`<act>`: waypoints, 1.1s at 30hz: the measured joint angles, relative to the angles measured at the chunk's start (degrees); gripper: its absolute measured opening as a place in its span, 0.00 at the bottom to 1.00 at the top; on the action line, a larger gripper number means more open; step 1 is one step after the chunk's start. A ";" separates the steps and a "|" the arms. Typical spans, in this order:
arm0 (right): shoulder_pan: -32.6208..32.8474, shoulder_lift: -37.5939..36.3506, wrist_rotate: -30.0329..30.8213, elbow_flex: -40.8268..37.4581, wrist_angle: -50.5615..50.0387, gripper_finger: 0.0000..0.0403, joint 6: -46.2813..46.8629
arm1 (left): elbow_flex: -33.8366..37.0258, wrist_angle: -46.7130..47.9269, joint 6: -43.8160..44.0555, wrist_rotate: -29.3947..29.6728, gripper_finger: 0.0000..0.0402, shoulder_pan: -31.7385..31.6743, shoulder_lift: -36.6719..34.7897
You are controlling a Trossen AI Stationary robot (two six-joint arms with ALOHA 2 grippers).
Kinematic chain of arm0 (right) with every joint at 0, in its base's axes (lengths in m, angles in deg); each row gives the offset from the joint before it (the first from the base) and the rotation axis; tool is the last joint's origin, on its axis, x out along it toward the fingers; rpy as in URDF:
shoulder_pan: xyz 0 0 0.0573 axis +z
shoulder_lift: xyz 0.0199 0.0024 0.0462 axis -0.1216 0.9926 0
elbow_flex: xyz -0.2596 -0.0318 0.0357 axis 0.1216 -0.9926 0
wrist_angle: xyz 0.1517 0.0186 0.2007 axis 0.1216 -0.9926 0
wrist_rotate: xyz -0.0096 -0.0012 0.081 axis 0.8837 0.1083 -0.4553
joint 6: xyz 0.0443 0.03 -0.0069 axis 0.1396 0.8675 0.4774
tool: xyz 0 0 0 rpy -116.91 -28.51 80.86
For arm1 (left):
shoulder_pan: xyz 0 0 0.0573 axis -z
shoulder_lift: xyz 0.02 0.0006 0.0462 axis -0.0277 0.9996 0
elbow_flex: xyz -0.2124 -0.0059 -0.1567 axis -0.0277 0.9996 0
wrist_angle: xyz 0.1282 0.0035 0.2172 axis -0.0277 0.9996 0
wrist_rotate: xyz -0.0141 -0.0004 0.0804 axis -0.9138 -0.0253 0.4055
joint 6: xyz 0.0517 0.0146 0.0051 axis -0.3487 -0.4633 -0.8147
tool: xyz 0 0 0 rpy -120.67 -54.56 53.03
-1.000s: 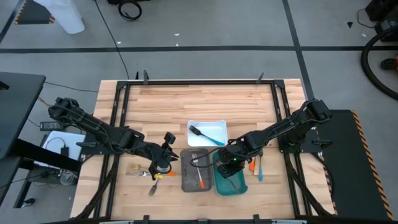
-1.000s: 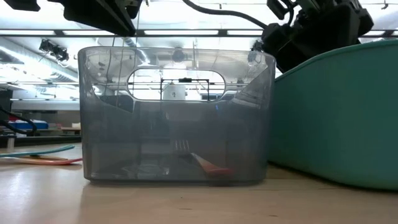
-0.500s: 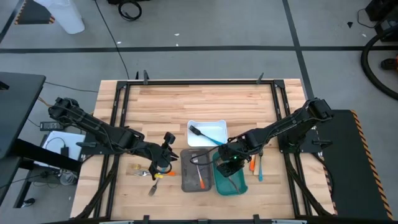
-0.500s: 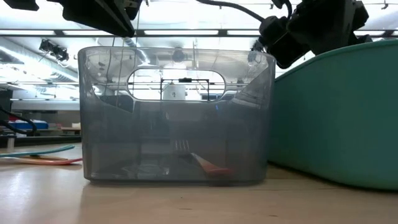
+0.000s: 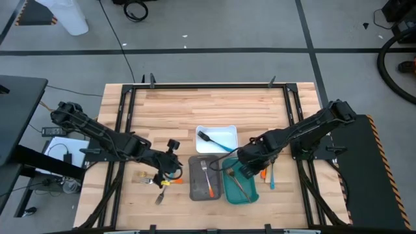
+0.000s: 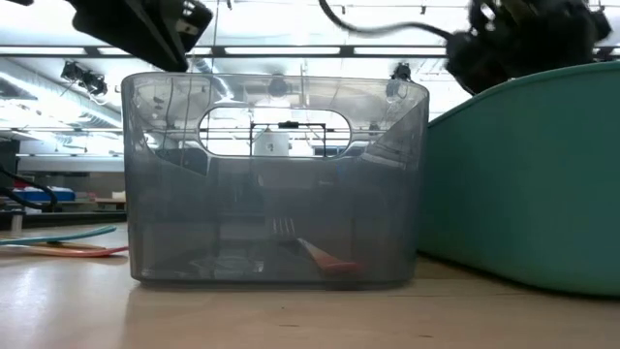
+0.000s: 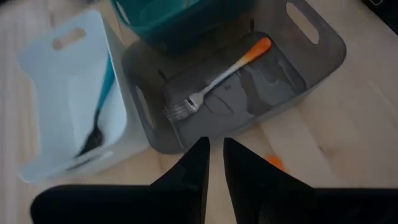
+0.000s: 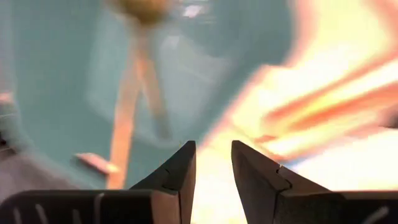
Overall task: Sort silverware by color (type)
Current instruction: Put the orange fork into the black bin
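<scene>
**Gold pieces lying in the teal tray, both grippers empty**

High view: three trays are sitting mid-table – a white tray (image 5: 217, 138) on the far side with a teal-handled utensil (image 5: 218, 143) lying in it, a grey tray (image 5: 206, 177) near and to its left holding an orange-handled fork (image 5: 208, 177), and a teal tray (image 5: 240, 182) just right of the grey one with gold-bronze pieces (image 5: 236, 182) lying inside. The right gripper (image 5: 249, 160) is hovering over the far right edge of the teal tray. Just right of that tray, an orange-handled piece (image 5: 263, 172) and a blue-handled piece (image 5: 272, 175) are lying on the bare table (image 5: 169, 110). The left gripper (image 5: 170, 164) is hanging over the wood left of the grey tray, above a small scatter of silverware (image 5: 156, 182) with gold and orange parts showing.

Low view: the grey tray is filling the middle, an orange handle tip resting on its floor; the teal tray wall is rising at the right. Flat handles (image 6: 58, 242), teal and orange, are lying on the table at the far left.

Left wrist view: the left gripper's fingers (image 7: 192, 174) are standing nearly together, gripping nothing, pointing toward the grey tray and its orange-handled fork.

Right wrist view: the right gripper's fingers (image 8: 177, 171) are showing a narrow gap with nothing between them – blurred gold pieces are lying in the teal tray beyond
</scene>
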 joint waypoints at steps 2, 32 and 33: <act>0.05 0.04 1.81 -0.01 -4.44 0.28 -0.31 | 0.00 1.14 2.66 -0.03 0.14 0.26 0.00; 4.31 -1.99 5.46 -11.18 -11.29 0.27 0.10 | 0.00 4.28 8.09 0.07 0.14 1.82 0.00; 4.51 -2.69 5.46 -11.63 -11.34 0.27 0.38 | 0.00 4.53 8.09 0.09 0.14 1.82 0.00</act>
